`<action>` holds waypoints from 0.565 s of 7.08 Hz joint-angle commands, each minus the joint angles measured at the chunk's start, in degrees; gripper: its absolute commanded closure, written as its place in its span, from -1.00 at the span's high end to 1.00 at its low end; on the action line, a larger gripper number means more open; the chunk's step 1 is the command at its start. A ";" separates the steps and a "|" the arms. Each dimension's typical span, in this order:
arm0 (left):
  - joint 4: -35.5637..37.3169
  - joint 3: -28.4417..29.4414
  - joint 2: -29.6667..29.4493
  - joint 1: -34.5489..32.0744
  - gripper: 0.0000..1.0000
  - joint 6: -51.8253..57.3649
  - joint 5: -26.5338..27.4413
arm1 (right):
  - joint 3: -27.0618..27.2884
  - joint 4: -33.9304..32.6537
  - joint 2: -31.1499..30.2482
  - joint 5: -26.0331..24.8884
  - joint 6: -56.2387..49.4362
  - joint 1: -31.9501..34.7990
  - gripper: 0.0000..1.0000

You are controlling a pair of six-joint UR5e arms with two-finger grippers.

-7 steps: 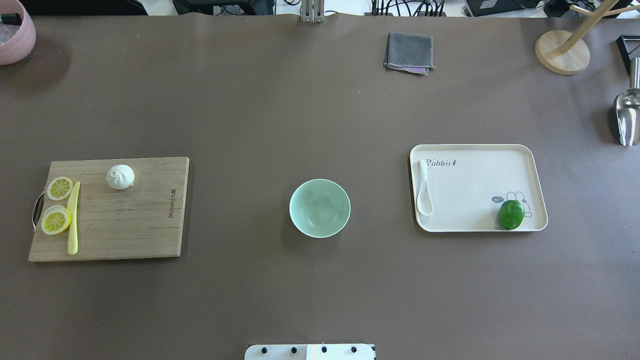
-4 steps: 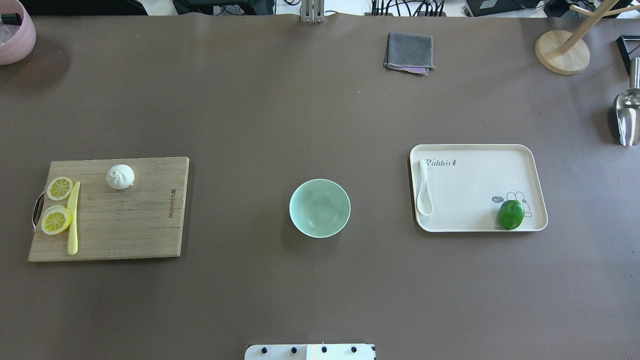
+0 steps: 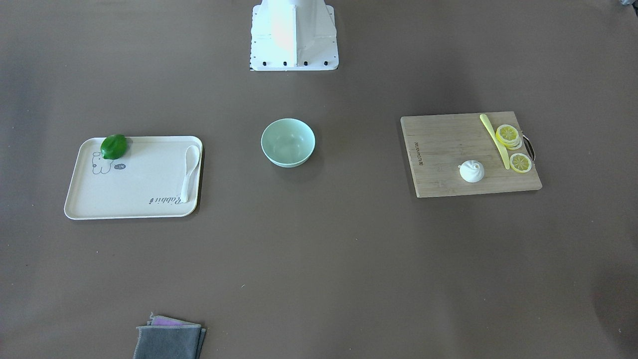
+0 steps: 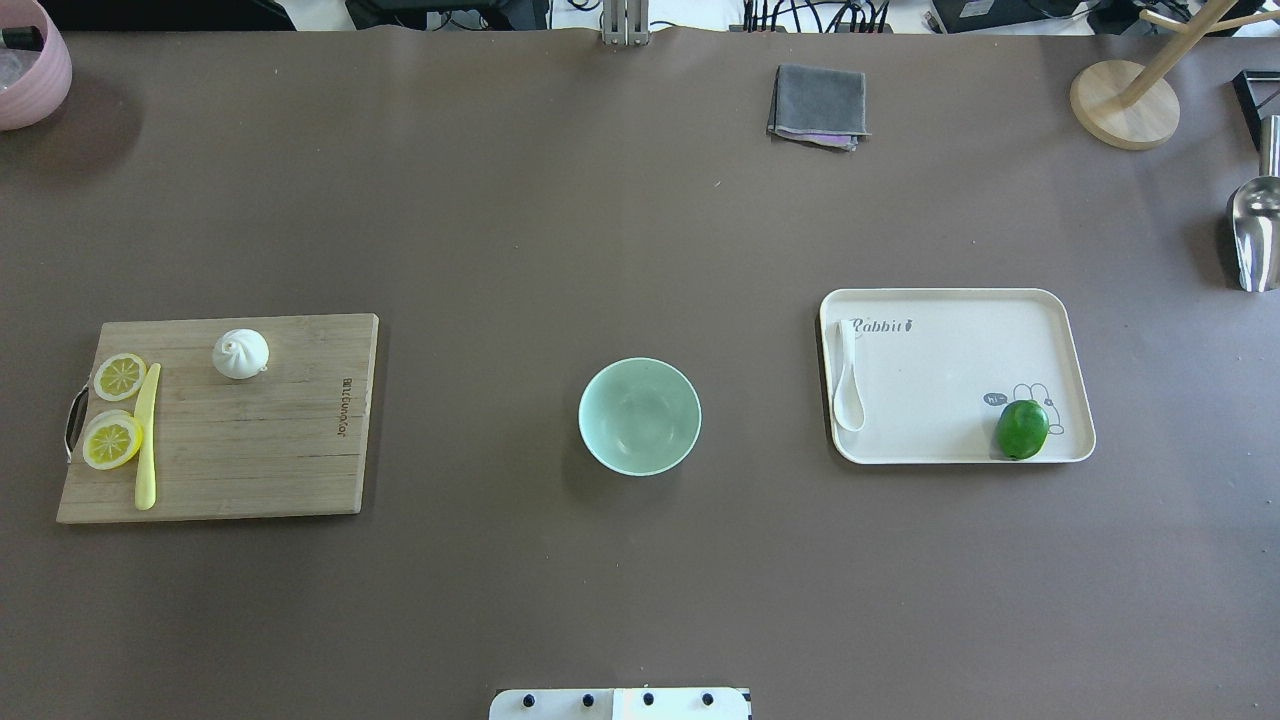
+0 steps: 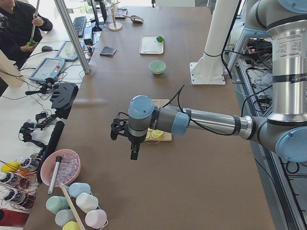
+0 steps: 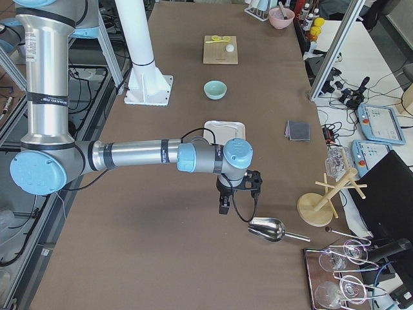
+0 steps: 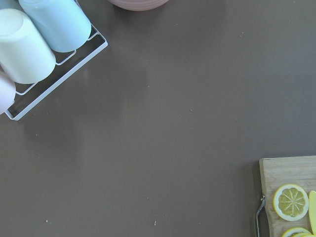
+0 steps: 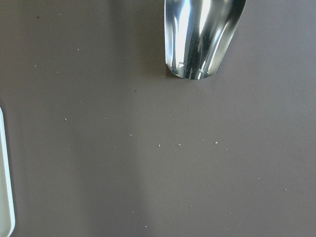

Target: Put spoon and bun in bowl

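Note:
The mint-green bowl stands empty at the table's middle; it also shows in the front view. The white spoon lies along the left edge of a cream tray, to the bowl's right. The white pleated bun sits on a wooden cutting board, to the bowl's left. My left gripper hangs beyond the board's outer end. My right gripper hangs beyond the tray, near a metal scoop. Both show only in side views, so I cannot tell whether they are open or shut.
A green lime lies on the tray. A yellow knife and lemon slices lie on the board. A grey cloth, wooden stand, metal scoop and pink bowl sit near the edges.

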 commanded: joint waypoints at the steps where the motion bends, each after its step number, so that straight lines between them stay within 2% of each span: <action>1: -0.35 -0.49 -0.94 0.27 0.96 -0.15 -0.32 | 1.05 0.47 0.47 1.30 0.06 -0.33 1.00; 2: -0.70 -0.49 -1.65 0.36 0.96 -0.15 -0.32 | 1.59 1.34 2.39 3.49 -0.20 -0.33 1.00; 3: -0.79 -1.10 -3.83 0.54 0.96 -0.07 -0.50 | 1.59 4.65 5.54 2.90 -0.20 -1.90 1.00; 4: -1.31 -0.76 -4.90 0.63 0.96 0.02 -3.20 | 1.50 5.91 6.79 2.20 -0.03 -4.96 1.00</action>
